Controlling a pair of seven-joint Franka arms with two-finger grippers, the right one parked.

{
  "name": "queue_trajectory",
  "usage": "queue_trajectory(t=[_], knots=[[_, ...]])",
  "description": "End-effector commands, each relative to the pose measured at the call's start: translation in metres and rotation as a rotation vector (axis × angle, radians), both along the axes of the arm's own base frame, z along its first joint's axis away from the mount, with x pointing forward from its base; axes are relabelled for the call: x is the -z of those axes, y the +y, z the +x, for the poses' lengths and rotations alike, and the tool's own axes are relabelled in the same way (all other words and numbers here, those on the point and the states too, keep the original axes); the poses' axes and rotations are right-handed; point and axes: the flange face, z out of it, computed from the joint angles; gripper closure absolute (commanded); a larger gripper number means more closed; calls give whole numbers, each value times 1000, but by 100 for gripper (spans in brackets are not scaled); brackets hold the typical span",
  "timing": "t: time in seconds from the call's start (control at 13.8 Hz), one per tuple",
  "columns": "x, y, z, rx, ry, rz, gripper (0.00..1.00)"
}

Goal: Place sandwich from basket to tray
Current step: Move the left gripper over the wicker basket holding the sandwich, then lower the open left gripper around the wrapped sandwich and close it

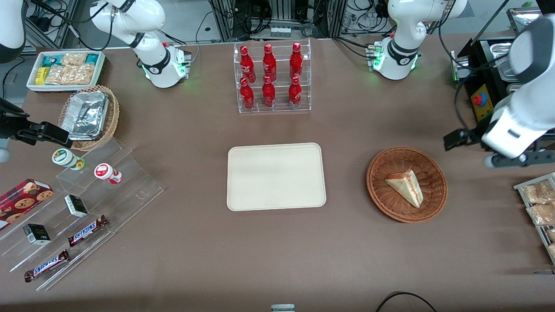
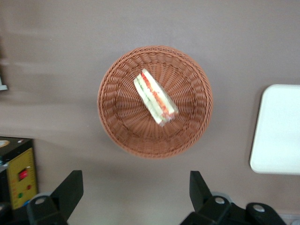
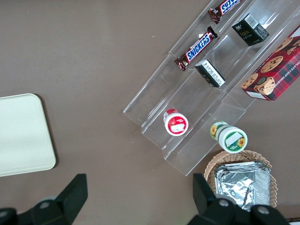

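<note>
I see the sandwich (image 1: 406,187) lying in the basket (image 1: 406,184) on the surface, well apart from the bare tray (image 1: 276,177), while my gripper (image 2: 136,194) hangs above the surface beside the basket, jaws spread wide and holding nothing.

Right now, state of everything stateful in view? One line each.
sandwich: lying in the basket, wrapped, not gripped.
basket: upright on the table, holds only the sandwich.
tray: flat on the table, nothing on it.
gripper: open, holding nothing, hovering above the table beside the basket.
cola bottles: upright in the clear rack, caps on.
foil containers: stacked in the tan basket.
</note>
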Motion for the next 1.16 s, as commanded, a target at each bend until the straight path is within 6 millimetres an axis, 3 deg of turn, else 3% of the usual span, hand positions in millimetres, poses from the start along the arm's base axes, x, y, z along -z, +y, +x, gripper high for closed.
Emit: queue_trajectory(t=[0.0, 0.44, 0.73, 1.09], knots=[[43, -22, -8, -84, -48, 8, 0], [131, -38, -5, -297, -152, -17, 0], [180, -36, -10, -340, -135, -17, 0], [228, -35, -16, -436, -174, -37, 0]])
